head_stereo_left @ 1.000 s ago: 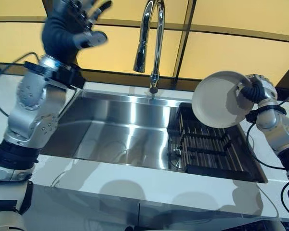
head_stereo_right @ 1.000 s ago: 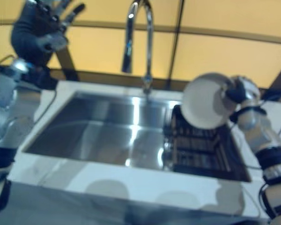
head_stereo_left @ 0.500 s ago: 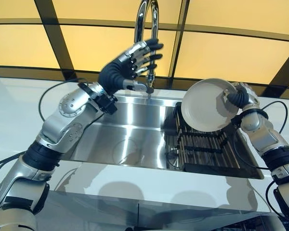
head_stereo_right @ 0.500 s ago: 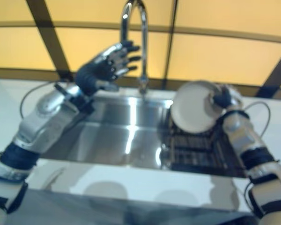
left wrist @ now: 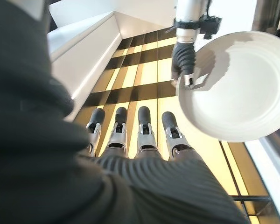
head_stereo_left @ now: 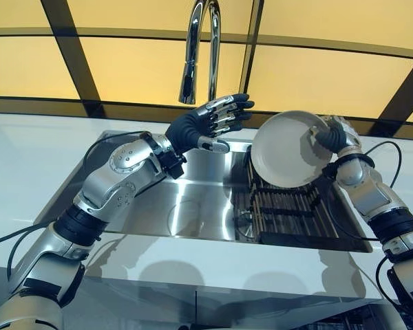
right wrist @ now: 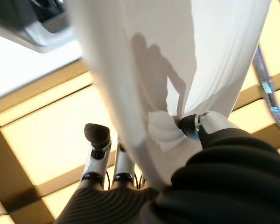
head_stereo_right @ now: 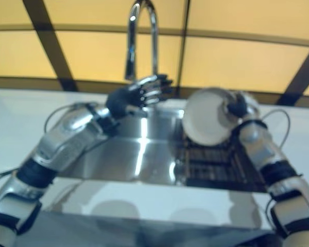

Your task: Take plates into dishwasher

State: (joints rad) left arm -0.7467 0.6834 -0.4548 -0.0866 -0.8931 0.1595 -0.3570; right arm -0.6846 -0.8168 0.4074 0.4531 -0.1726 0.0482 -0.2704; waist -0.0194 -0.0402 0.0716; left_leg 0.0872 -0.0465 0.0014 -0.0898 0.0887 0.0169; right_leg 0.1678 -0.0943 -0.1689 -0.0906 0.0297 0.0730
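At centre right, the right hand (head_stereo_left: 332, 135) pinches the rim of a plain white plate (head_stereo_left: 289, 148) above the dark rack (head_stereo_left: 289, 213). The left hand (head_stereo_left: 210, 124), fingers straight and spread, hovers mid-frame beside it. No writing is legible anywhere.

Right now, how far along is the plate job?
Nothing is racked yet: the dark rack in the sink holds no plates. In hand: the right hand pinches the white plate by its rim, tilted on edge above the rack. The left hand hangs open over the sink beside the plate, not touching it. Left: lower the plate into a slot.
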